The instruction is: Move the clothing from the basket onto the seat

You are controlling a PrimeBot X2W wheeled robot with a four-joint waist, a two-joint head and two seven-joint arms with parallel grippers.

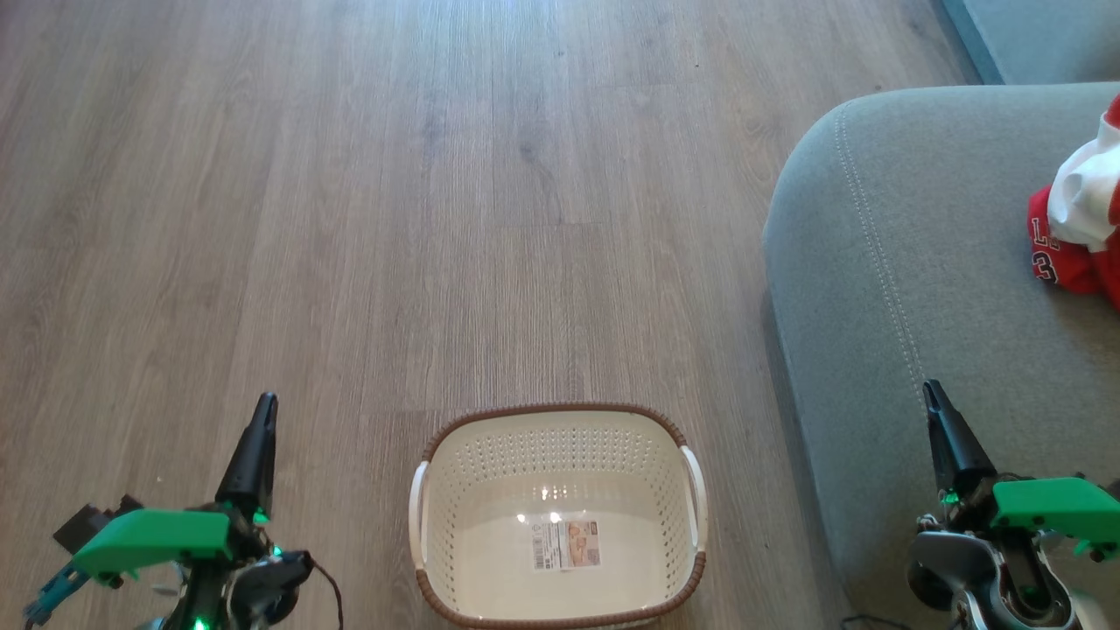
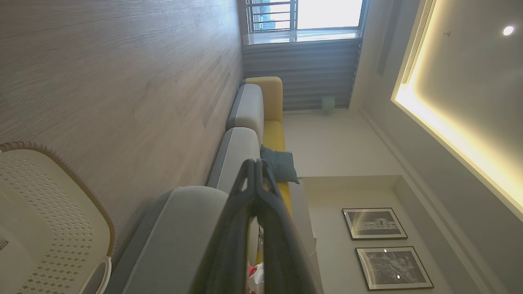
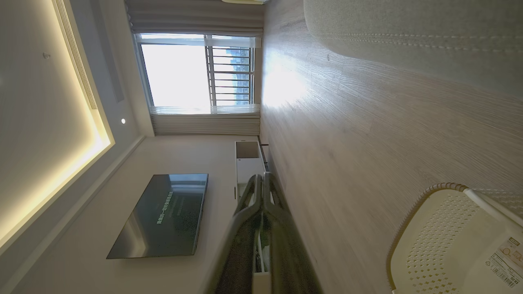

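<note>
Red-and-white clothing (image 1: 1085, 227) lies bunched on the grey seat (image 1: 910, 289); the basket (image 1: 472, 490) stands empty on the floor (image 1: 437, 219). The fabric is judged soft, light and non-fragile: grasp a raised fold. Left pincer (image 1: 265, 404) and right pincer (image 1: 931, 391) are fully closed, holding nothing.

The left pincer (image 1: 265, 404) and right pincer (image 1: 931, 391) are showing long, dark, tapering fingers (image 1: 252, 459). A bright green bracket (image 1: 153, 535) is capping each wrist, and small green lights (image 1: 948, 499) are glowing beneath. A thin black cable (image 1: 331, 588) is looping off the left wrist, and the right wrist's joint (image 1: 945, 560) is gleaming silver-grey.
</note>
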